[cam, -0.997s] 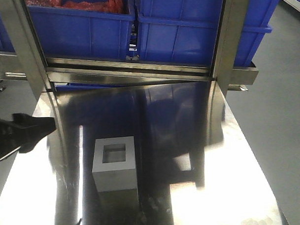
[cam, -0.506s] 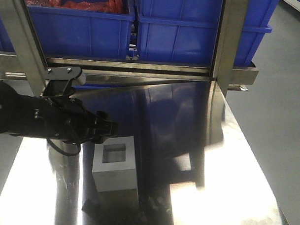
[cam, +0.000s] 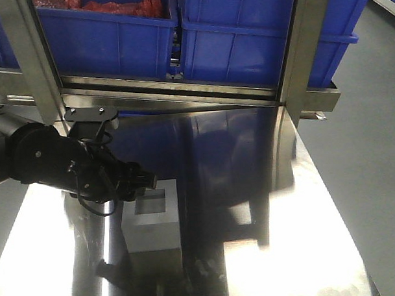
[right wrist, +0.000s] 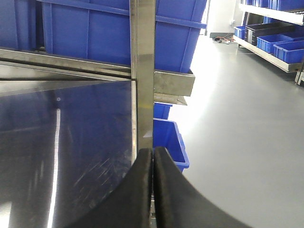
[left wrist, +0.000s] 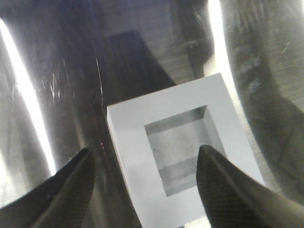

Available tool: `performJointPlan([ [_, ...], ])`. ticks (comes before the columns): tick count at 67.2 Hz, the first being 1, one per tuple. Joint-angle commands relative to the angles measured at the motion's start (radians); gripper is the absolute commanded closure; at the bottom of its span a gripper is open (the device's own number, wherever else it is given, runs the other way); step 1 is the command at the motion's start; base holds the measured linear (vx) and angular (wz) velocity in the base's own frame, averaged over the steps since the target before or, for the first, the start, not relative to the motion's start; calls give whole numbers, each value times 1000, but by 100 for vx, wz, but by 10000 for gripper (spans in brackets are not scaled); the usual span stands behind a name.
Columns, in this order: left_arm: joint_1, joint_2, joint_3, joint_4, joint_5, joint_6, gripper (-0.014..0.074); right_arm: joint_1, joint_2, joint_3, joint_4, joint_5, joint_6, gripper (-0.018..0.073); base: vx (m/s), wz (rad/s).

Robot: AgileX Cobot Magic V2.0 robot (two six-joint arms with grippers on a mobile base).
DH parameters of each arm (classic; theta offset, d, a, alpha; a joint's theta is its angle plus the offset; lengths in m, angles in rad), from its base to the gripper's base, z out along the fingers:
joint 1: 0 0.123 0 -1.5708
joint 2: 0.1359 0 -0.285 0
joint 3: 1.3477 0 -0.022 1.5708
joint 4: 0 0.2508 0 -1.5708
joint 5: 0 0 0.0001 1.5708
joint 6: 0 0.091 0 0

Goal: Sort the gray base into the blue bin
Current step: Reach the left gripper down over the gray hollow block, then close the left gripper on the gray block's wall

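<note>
Pincer on the left arm (left wrist: 146,151) hung spread wide over the gray base (left wrist: 128,128), one finger (left wrist: 71,190) outside its wall, the other above the square recess, arm stretched in low from the left, base on the steel table (cam: 305,248), right pincer (right wrist: 152,156) pressed closed, empty.

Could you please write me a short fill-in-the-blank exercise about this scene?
1. The gray base sits on the table with its square recess facing ____.
2. The left gripper is ____, with one finger over the recess.
3. The right gripper is ____.
Missing words: up; open; shut.
</note>
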Motion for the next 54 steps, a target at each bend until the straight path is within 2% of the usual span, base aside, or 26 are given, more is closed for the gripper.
performJointPlan([
  [1,-7,-13,-32,-4,-44,-30,147,-7,-8,4,-9,-79,-12,564,0,0],
  [24,-10,70,-32,-7,-52,-51,149,-7,-8,4,-9,-79,-12,564,0,0],
  [32,-10,72,-32,-7,-52,-74,186,-7,-8,4,-9,-79,-12,564,0,0],
  [42,-10,72,-32,-7,-46,-76,308,-7,-8,4,-9,-79,-12,564,0,0],
  [54,-10,72,-32,-5,-26,-71,558,-7,-8,4,-9,-79,-12,564,0,0],
])
